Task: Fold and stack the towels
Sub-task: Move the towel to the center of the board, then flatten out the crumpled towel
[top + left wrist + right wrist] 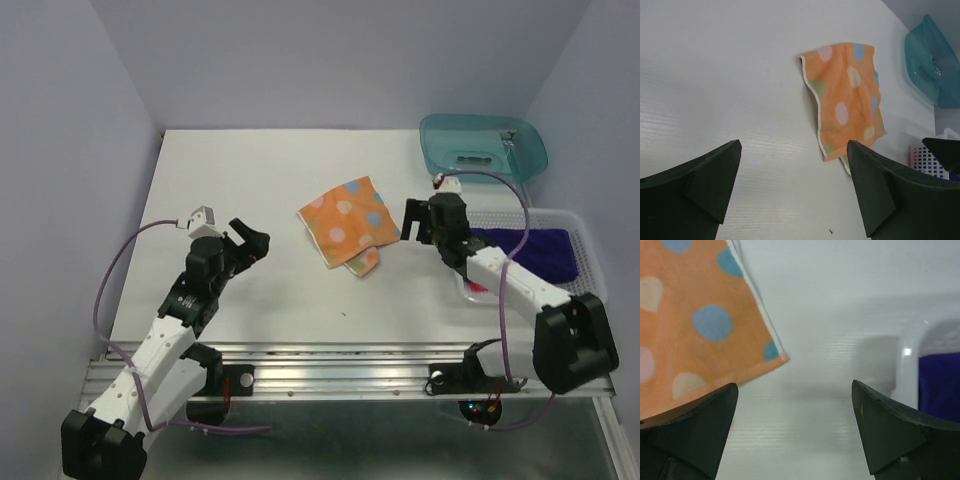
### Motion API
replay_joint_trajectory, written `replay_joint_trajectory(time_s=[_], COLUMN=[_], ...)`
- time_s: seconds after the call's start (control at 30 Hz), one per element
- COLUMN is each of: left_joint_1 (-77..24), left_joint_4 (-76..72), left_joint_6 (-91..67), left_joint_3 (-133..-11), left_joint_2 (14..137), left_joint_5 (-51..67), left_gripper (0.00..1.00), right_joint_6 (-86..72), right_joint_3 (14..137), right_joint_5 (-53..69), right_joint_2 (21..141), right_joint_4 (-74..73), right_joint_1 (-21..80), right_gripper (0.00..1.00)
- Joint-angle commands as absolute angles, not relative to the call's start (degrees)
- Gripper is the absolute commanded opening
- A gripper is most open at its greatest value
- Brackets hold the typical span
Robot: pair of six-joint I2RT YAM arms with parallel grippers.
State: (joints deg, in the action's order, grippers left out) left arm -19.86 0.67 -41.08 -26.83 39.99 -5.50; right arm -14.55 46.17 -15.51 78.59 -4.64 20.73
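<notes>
We count two: left hand (250,238) and right hand (406,222), both spread open, empty. One orange dotted towel (345,222) lies folded on the worktop (250,170); one dark purple towel (537,250) sits in the white basket (593,252).

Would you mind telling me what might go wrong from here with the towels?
The orange towel is folded unevenly, a lower layer poking out at its near corner, so a stack may sit crooked. The open right gripper is close to its edge and could snag it when moving off. The purple towel lies in the white basket, whose rim may hinder a grasp.
</notes>
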Motion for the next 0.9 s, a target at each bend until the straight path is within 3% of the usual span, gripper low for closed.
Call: replay_joint_trajectory(time_s=[0.0,0.1,0.2,0.37,0.47,0.77,0.87], left_joint_1=[-20.1,-20.7,-22.8,-28.5,-31.2,-38.4,-39.9], left_joint_4=[-3.0,-6.9,-10.4,-14.9,-17.4,-17.8,-15.6], left_joint_6=[-41.8,-42.4,-43.6,-44.6,-44.3,-44.1,-44.7], left_joint_3=[-24.4,-22.2,-20.7,-20.0,-21.6,-32.3,-36.6], left_joint_2=[41.7,42.9,43.3,48.2,54.2,73.8,79.4], left_joint_5=[-0.3,6.0,8.1,7.5,7.3,3.0,0.5], left_gripper=[0.99,0.99,0.99,0.99,0.99,0.95,0.88], right_joint_6=[-23.6,-25.6,-29.1,-30.1,-31.2,-35.5,-35.6], right_joint_3=[39.4,31.1,27.3,31.3,31.5,35.8,36.7], right_joint_5=[-13.7,-1.5,-0.4,3.2,7.2,-7.7,-10.6], right_joint_2=[61.8,56.2,51.2,54.4,58.2,66.3,67.2], right_joint_4=[5.3,14.9,17.2,3.6,3.9,-3.9,-3.9], right_joint_1=[20.4,20.4,20.4,20.4,20.4,20.4,20.5], right_gripper=[1.00,1.00,1.00,1.00,1.00,1.00,1.00])
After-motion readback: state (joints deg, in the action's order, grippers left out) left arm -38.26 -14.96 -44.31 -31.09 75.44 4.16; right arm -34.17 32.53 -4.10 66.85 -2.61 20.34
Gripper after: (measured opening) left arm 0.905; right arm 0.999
